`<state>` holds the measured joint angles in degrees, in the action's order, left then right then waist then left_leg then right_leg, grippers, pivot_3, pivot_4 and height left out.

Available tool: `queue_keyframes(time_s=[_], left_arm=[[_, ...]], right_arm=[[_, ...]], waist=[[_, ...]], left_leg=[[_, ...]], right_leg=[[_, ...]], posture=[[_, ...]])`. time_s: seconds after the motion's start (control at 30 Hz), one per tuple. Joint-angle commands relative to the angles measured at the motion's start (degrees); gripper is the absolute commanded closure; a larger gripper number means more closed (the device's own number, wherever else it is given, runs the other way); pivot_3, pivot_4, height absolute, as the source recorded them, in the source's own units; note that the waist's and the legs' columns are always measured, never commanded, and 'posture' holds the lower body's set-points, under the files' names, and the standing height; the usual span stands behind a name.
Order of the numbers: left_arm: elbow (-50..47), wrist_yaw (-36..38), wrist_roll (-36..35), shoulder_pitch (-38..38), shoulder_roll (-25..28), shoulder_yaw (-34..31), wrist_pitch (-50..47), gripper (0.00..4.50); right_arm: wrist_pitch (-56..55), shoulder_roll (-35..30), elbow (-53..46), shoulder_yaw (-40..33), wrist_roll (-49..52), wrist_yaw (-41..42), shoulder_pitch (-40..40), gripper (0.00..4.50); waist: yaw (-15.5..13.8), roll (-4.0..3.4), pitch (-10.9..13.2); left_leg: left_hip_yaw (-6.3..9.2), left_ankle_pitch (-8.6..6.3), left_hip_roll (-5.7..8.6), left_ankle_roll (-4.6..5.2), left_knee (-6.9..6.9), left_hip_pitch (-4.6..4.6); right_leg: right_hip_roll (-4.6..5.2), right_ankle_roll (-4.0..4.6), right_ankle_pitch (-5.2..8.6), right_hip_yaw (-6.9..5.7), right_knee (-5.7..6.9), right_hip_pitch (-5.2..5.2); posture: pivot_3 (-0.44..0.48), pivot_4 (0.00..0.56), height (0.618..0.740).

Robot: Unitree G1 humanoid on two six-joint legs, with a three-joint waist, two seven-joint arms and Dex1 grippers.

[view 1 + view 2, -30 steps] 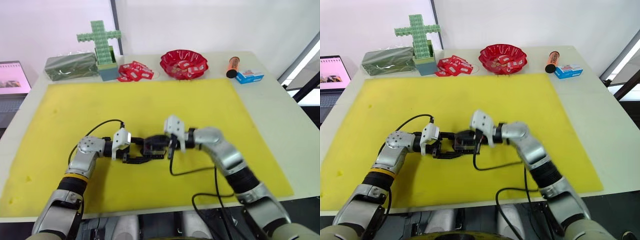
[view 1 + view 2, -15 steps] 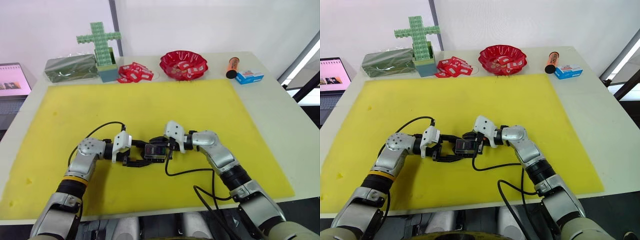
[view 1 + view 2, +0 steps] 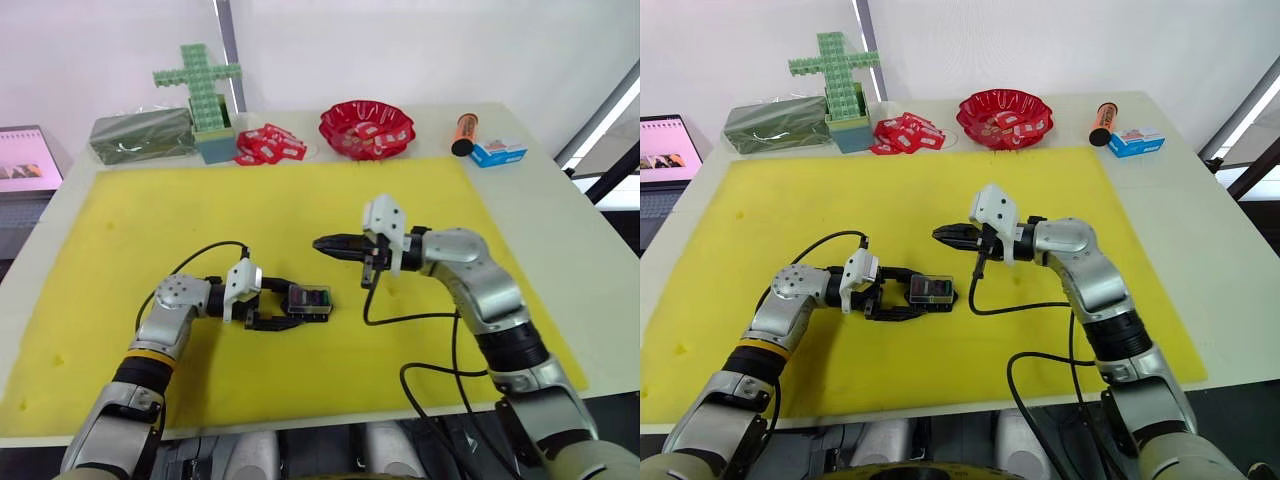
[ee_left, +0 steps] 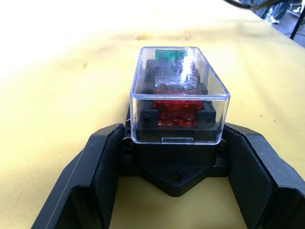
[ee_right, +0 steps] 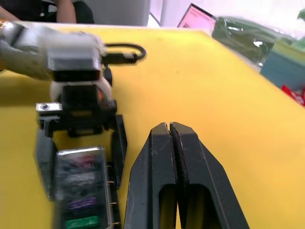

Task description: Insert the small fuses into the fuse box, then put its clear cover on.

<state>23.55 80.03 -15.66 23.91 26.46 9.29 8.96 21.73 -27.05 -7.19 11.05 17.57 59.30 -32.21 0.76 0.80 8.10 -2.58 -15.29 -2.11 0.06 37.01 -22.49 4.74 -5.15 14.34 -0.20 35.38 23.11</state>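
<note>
Black left claw (image 3: 300,303) clamped around covered fuse box (image 3: 309,299); right claw (image 3: 322,243) closed, empty.

A pale table (image 3: 560,215) carries a large yellow mat (image 3: 300,205) that covers most of its top. On the mat, near the front, sits 1 black fuse box (image 3: 308,301) with its clear cover (image 4: 178,90) on. Along the table's far edge, beyond the mat, lie a dark green wrapped block (image 3: 140,134), a green brick cross (image 3: 200,80) standing in a blue base, a heap of red-and-white packets (image 3: 268,144), a red bowl (image 3: 367,128) holding more packets, an orange tube (image 3: 465,133) and a small blue box (image 3: 498,152).
</note>
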Motion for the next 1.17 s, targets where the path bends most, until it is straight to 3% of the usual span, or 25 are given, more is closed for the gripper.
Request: queue_keyframes(time_s=[0.03, 0.13, 0.23, 0.37, 0.43, 0.67, 0.77, 0.97, 1.17], left_arm=[[2.41, -2.17, 0.74, 0.44, 0.65, -1.22, -1.66, 1.69], [2.82, -2.81, 1.33, 1.1, 0.83, -1.21, -1.57, 1.69], [3.37, -3.5, 2.01, 1.33, 1.09, -1.38, -0.11, 1.69], [1.26, -2.5, -0.06, 0.28, 4.83, -3.75, -2.29, 0.27], [-0.94, -1.82, -1.51, -1.13, 8.03, -5.61, -4.18, 0.0], [-6.52, -2.52, -5.66, -6.79, 17.41, -14.44, -8.53, 0.0], [-9.41, -7.31, -7.04, -8.47, 22.41, -21.46, -12.77, 0.0], [-13.55, -16.86, -4.88, -8.24, 25.22, -25.42, -17.71, 0.0], [-12.94, -19.28, -3.26, -8.69, 24.97, -25.15, -15.25, 0.0]], right_arm=[[4.53, -6.69, -8.76, -3.62, 4.35, 3.57, 2.1, 4.05], [2.81, -13.44, -12.4, -3.93, 4.66, 7.84, 7.38, 3.13], [3.05, -14.67, -13.73, -4.76, 5.7, 7.33, 9.28, 2.09], [2.61, -15.54, -14.06, -6.88, 4.99, 5.12, 12.39, 0.59], [2.69, -15.7, -13.87, -8.65, 4.96, 3.56, 14.01, 0.04], [1.17, -17.51, -11.81, -13.65, 4.51, 1.5, 17.28, 0.04], [2.49, -19.9, -9.75, -16.06, 3.79, 0.43, 17.28, 0.04], [0.91, -20.23, -7.03, -17.23, 2.05, -3.11, 16.63, 0.04], [0.01, -20.22, -5.78, -17.54, 2.15, -4.4, 16.24, 0.04]], waist=[[-0.12, 0.02, 0.02], [-0.19, 0.06, 0.02], [0.15, 0.02, 0.05], [-0.1, 0.04, 0.09], [0.25, 0.16, 0.16], [-0.22, 0.08, 0.42], [-0.15, 0.35, 0.75], [-0.13, 0.27, 0.79], [-0.01, 0.27, 0.79]], left_leg=[[0.0, 0.0, -0.01, 0.0, 0.0, -0.01], [0.0, 0.0, 0.01, 0.0, 0.04, -0.02], [-0.05, 0.0, 0.0, 0.0, 0.04, -0.02], [-0.02, 0.0, -0.02, 0.0, 0.04, -0.01], [-0.05, 0.0, -0.08, 0.0, 0.02, -0.08], [-0.16, 0.0, -0.27, -0.01, -0.03, -0.19], [-0.15, 0.0, -0.28, -0.05, 0.0, -0.31], [-0.22, 0.05, -0.04, -0.14, 0.0, -0.8], [-0.39, 0.06, 0.17, -0.15, -0.01, -0.93]], right_leg=[[0.01, 0.01, 0.0, 0.0, -0.01, 0.01], [0.03, 0.01, 0.0, -0.02, -0.06, -0.02], [0.03, 0.02, 0.0, 0.0, -0.11, 0.0], [-0.02, 0.04, -0.01, 0.0, -0.1, 0.03], [-0.05, 0.04, -0.01, 0.01, -0.12, 0.1], [-0.05, 0.07, 0.0, 0.01, -0.14, 0.3], [0.16, 0.14, -0.04, -0.04, -0.19, 0.36], [0.61, 0.21, -0.11, -0.15, -0.27, 0.77], [0.79, 0.19, -0.13, -0.16, -0.26, 0.95]], posture=[[0.0, 0.15, 0.74], [0.0, 0.15, 0.74], [0.0, 0.15, 0.74], [0.0, 0.15, 0.74], [0.0, 0.15, 0.74], [0.0, 0.15, 0.74], [0.0, 0.15, 0.74], [0.0, 0.15, 0.74], [0.0, 0.15, 0.74]])
